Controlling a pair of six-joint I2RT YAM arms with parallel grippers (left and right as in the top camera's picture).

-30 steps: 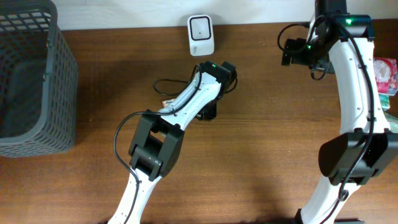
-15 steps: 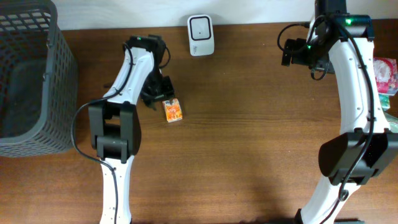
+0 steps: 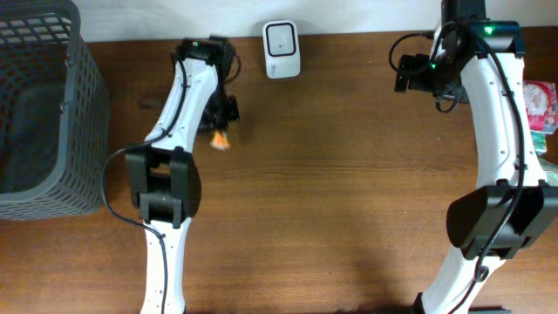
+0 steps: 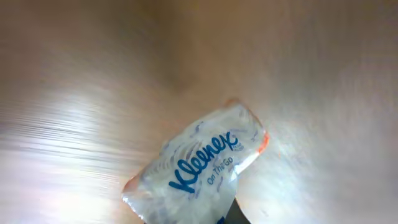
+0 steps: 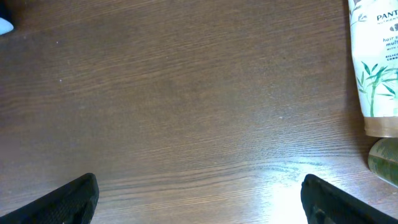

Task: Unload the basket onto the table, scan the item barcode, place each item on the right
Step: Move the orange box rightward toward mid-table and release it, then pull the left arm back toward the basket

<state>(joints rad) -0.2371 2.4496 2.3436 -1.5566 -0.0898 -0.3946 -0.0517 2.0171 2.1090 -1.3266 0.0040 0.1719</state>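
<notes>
The item is a small Kleenex tissue packet, clear with blue print and an orange end. It fills the lower middle of the left wrist view, blurred and tilted, running down to the bottom edge where my fingers are mostly hidden. In the overhead view its orange end shows just below my left gripper, which is shut on it. The white barcode scanner stands at the table's back edge, to the right of that gripper. My right gripper hangs open over bare wood at the back right.
A grey mesh basket stands at the far left. A Pantene tube and a green item lie at the right edge of the right wrist view. A pink packet sits at the table's right edge.
My left arm swung from the table's middle to the left. Half a second ago the packet lay on the wood beside the gripper; now the gripper has shut on it. The right arm has not moved.
</notes>
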